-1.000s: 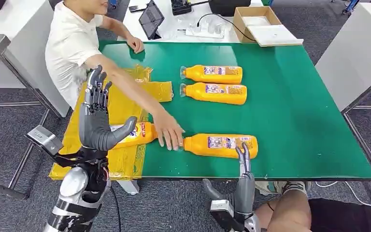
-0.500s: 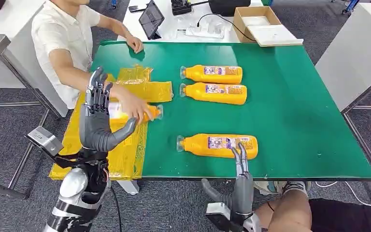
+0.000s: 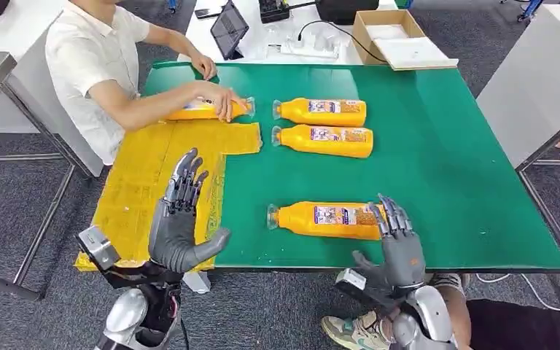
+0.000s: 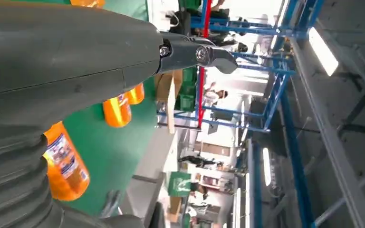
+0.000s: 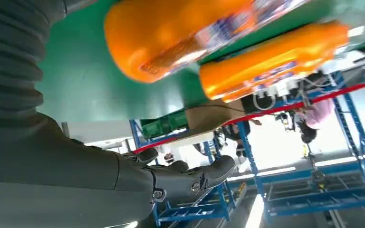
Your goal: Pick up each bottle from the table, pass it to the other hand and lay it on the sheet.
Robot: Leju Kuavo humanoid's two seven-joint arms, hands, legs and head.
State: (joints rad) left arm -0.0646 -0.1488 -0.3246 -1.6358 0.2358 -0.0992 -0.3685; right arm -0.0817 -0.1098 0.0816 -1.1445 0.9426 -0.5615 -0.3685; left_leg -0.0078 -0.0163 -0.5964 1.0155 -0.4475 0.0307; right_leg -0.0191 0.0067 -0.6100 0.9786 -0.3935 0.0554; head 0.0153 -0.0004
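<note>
- The nearest orange plastic bottle (image 3: 329,219) lies on its side on the green table mat (image 3: 437,168), near the front edge. Its long axis runs left to right, with the clear cap end pointing left toward the yellow plastic sheet (image 3: 149,175).
- Two more orange bottles (image 3: 321,111) (image 3: 323,140) lie side by side farther back, parallel to the first, caps also to the left.
- A fourth orange bottle (image 3: 208,109) lies at the far end of the sheet, cap to the right, under the hand of a person in a white shirt (image 3: 87,65).
- The robot's right hand (image 3: 396,244) is raised at the table's front edge, fingers spread and upright, their tips just at the near bottle's base end; it holds nothing.
- The robot's left hand (image 3: 182,226) is lifted over the sheet's near right corner, palm turned inward, fingers extended and apart, thumb out to the right, empty.
</note>
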